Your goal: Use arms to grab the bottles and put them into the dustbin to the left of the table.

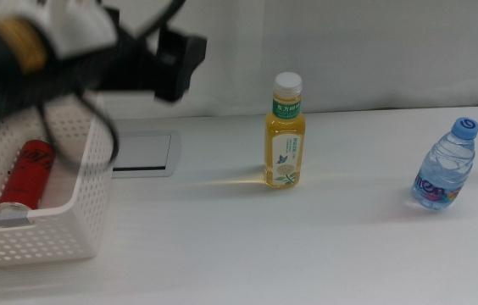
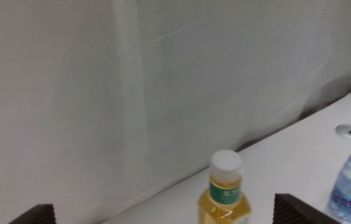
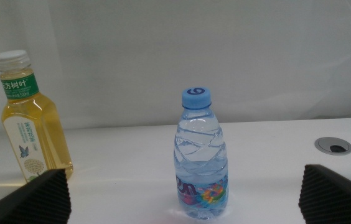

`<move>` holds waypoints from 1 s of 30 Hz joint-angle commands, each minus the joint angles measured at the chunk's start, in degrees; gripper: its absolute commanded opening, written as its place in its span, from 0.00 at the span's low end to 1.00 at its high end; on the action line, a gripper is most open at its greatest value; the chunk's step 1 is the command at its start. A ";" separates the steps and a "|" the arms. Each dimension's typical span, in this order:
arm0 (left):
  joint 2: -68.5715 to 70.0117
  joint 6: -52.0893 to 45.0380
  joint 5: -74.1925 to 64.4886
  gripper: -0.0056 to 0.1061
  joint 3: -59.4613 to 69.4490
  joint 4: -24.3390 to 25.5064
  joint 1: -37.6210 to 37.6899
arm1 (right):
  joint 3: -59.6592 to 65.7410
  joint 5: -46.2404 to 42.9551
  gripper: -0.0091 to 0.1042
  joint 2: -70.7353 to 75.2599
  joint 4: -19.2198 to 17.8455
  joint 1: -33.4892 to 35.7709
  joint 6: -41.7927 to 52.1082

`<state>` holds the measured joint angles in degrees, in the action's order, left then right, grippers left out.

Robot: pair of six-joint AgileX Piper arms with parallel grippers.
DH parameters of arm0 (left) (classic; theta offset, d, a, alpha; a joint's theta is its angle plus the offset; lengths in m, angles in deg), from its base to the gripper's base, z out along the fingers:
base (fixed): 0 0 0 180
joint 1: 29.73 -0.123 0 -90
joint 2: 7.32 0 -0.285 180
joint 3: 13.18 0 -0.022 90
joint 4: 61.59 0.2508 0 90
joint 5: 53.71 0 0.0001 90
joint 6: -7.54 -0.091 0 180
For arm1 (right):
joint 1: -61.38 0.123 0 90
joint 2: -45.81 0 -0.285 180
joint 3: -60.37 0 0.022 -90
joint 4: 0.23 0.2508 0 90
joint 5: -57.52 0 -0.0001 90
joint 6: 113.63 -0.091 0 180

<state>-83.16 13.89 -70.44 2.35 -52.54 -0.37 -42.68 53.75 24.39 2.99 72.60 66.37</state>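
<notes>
The yellow-drink bottle (image 1: 284, 131) stands upright mid-table with its white cap on. A clear water bottle (image 1: 447, 166) with a blue cap stands upright at the right. A red can (image 1: 27, 174) lies inside the white perforated dustbin (image 1: 69, 229) at the table's left. My left gripper (image 1: 186, 63) hangs high above the dustbin's far right side, blurred and empty. Its jaws are wide apart in the left wrist view (image 2: 163, 216), facing the yellow bottle (image 2: 224, 198). My right gripper (image 3: 185, 193) is open, with the water bottle (image 3: 201, 163) standing a little beyond its jaws.
A grey inset panel (image 1: 141, 154) lies in the white table (image 1: 247, 246) just right of the dustbin. A round metal grommet hole (image 3: 333, 145) sits in the tabletop beyond the water bottle. A white wall backs the table.
</notes>
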 commanded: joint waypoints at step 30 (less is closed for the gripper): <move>1.38 3.55 60.50 0.85 50.98 -1.47 0.33 | 1.09 -0.12 0.99 0.18 -0.73 -0.38 0.44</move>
<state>-78.74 16.71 -15.18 53.20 -53.01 -0.37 -42.68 53.75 24.39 2.88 72.60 66.37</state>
